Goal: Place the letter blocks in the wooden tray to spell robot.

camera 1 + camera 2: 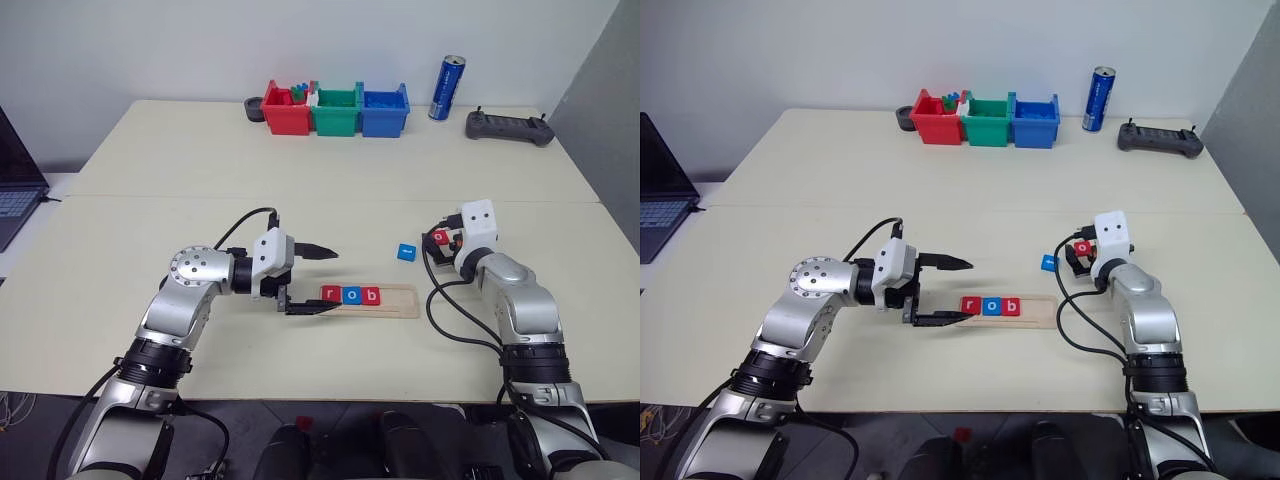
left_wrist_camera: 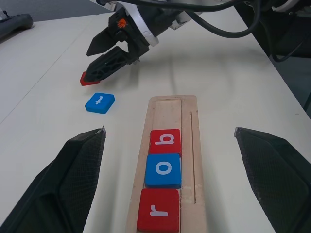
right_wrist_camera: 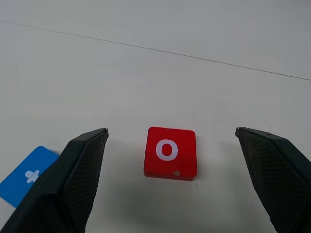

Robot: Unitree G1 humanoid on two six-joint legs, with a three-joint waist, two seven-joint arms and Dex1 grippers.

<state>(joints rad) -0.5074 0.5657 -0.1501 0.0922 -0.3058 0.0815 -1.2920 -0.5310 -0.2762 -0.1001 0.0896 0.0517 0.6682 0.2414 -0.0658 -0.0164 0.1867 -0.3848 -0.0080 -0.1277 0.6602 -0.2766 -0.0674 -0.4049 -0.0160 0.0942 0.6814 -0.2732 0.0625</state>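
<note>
In the lower middle of my head view the pale wooden tray [image 1: 398,299] lies flat with three tiles side by side in its groove: red r [image 1: 331,294], blue o [image 1: 351,295], red b [image 1: 371,296]. Up and to the right of it, the blue t [image 1: 405,252] rests on the table. Further right sits the red o [image 3: 170,152], face up

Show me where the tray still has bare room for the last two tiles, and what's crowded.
The wooden tray is bare past the red b tile, toward the robot's right. The other end is crowded: r, o, b sit edge to edge with the open left claw astride that end. The bare table between tray and bins is wide open.
</note>
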